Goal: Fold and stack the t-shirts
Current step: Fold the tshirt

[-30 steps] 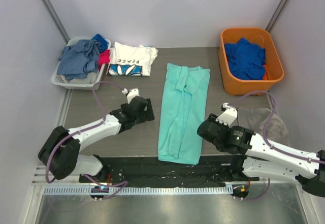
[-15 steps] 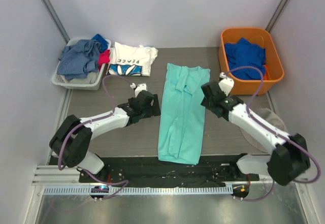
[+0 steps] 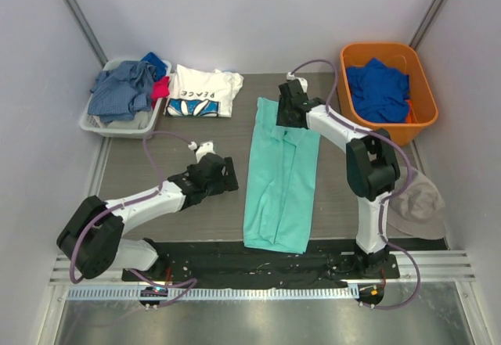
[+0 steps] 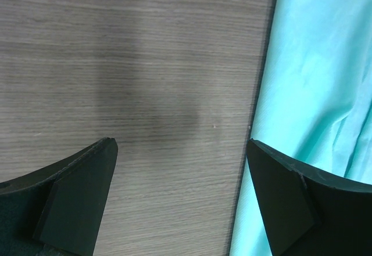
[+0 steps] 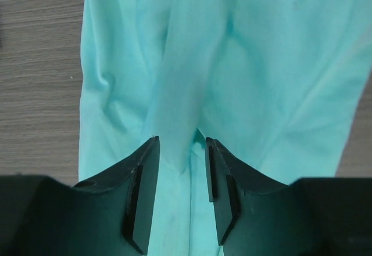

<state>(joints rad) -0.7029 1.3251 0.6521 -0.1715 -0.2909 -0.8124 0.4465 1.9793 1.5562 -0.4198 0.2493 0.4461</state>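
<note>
The mint-teal t-shirt (image 3: 282,177) lies folded lengthwise into a long strip in the middle of the table. The white "PEACE" t-shirt (image 3: 202,91) lies folded at the back left. My right gripper (image 3: 286,118) is over the far, collar end of the teal shirt. In the right wrist view its jaws (image 5: 181,143) are narrowly open just above a raised fold of the teal cloth (image 5: 279,82). My left gripper (image 3: 227,176) is wide open and empty (image 4: 180,145) over bare table, beside the teal shirt's left edge (image 4: 325,64).
A grey basket (image 3: 117,128) of grey-blue clothes stands at the back left. An orange bin (image 3: 344,102) holding a royal blue garment (image 3: 378,88) stands at the back right. A grey cloth (image 3: 419,200) lies at the right edge.
My right arm has swung from the near right of the table up to the far end of the teal shirt. My left gripper edged toward the shirt, then drew back slightly.
</note>
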